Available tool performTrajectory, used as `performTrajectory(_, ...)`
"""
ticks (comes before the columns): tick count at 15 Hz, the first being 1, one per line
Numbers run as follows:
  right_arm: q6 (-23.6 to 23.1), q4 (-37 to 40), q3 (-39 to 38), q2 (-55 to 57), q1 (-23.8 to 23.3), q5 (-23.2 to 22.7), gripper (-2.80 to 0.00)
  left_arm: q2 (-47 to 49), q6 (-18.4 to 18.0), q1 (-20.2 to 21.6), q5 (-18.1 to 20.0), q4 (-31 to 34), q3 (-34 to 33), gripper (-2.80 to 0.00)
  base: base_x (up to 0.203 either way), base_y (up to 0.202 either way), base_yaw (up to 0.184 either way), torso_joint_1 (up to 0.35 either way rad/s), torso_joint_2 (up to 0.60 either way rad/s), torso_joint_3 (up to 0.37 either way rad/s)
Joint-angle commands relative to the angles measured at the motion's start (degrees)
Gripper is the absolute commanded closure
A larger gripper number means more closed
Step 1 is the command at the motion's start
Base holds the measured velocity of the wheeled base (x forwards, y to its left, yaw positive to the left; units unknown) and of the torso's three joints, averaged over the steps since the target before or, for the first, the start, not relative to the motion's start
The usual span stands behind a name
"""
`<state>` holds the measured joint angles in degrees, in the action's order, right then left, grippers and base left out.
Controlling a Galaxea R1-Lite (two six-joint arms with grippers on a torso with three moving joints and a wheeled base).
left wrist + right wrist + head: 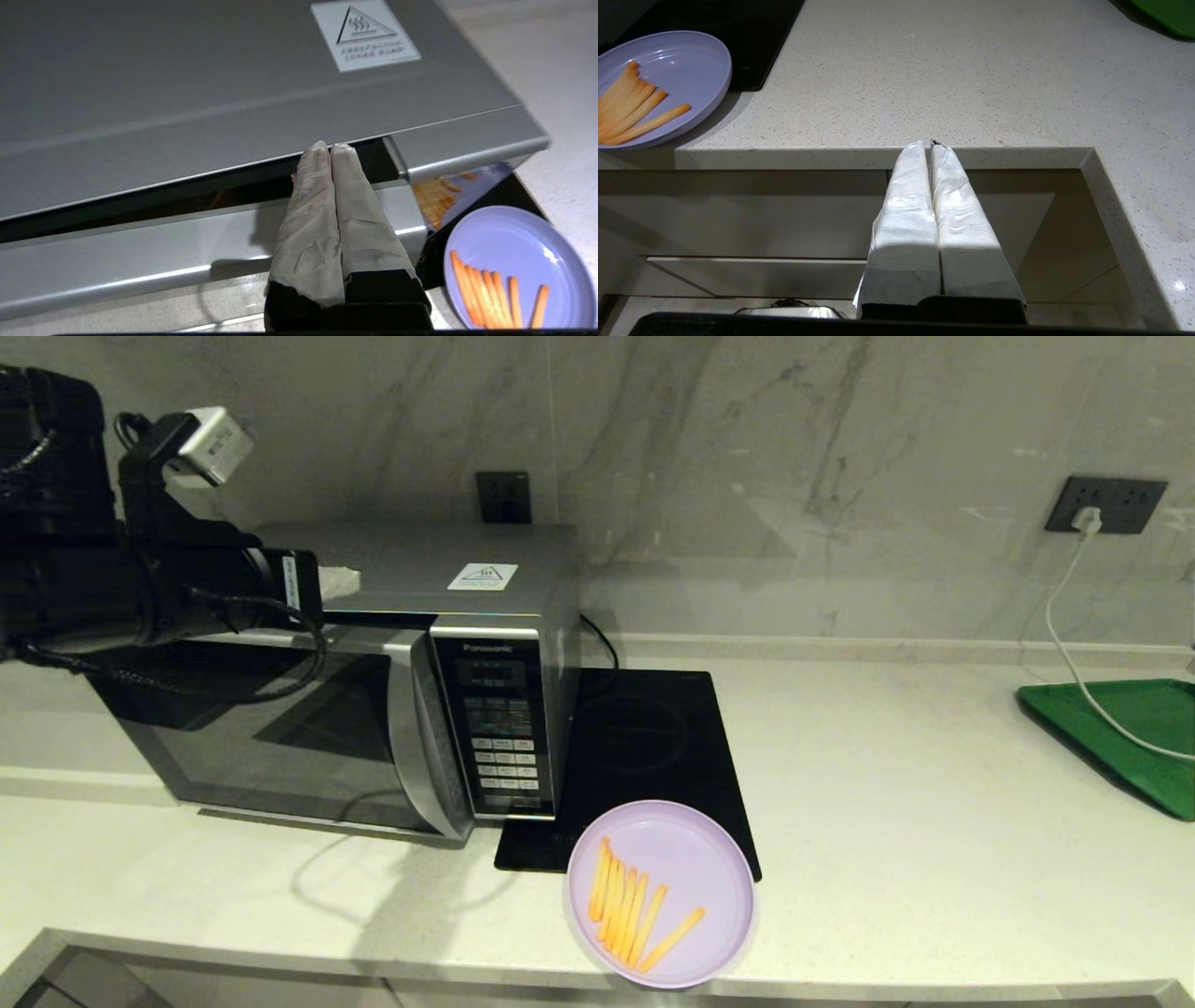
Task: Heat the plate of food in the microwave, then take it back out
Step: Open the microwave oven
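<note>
The left gripper [331, 148] has its two taped fingers pressed flat together, with nothing between them. The tips sit right at the top edge of the door of the microwave [373, 709], where a dark crack shows that the door is a little bit open. The tips look like they poke at that crack, but I cannot tell if they are really touching the door or just near it. If they slip off the smooth silver edge, the door might stay where it is, or the arm might bump the microwave and push it. The door could also swing out toward the plate of food [660, 893], which sits below and off to the side of this gripper, near the front edge of the counter and partly on the black hob [644, 747]. A knock there might push it off. The inside of the microwave is hidden. The right gripper [930, 145] is closed too, and empty, parked low in front of the counter edge, well apart from the plate. From the head view it cannot be seen.
</note>
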<state>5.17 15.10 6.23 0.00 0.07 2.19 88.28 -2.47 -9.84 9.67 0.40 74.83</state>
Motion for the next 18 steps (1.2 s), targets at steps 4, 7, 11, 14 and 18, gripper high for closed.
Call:
performTrajectory(4, 0.02, 0.10, 0.01, 0.00, 0.01, 0.00, 0.00, 5.17, -0.17, -3.22, -5.46, 1.63, 4.45, 0.00, 0.000, 0.000, 0.000, 0.000, 0.00, 0.000)
performTrajectory(7, 0.02, 0.10, 0.01, 0.00, 0.01, 0.00, 0.00, 6.00, -0.08, -4.19, -6.67, 3.29, 4.45, 0.00, 0.000, 0.000, 0.000, 0.000, 0.00, 0.000)
performTrajectory(11, 0.02, 0.10, 0.01, 0.08, 0.01, 0.00, 0.00, 6.02, -0.07, -5.19, -9.93, 6.01, 4.44, 0.00, 0.000, 0.000, 0.000, 0.000, 0.00, 0.000)
performTrajectory(14, 0.02, 0.10, 0.01, 0.00, 0.01, 0.00, 0.00, 5.44, -0.16, -5.33, -10.46, 7.37, 4.36, 0.00, 0.000, 0.000, 0.000, 0.000, 0.00, 0.000)
performTrajectory(18, 0.02, 0.10, 0.01, 0.00, 0.10, 0.00, 0.00, 2.06, -0.11, -5.89, -11.05, 13.43, 4.15, 0.00, 0.000, 0.000, 0.000, 0.000, 0.00, 0.000)
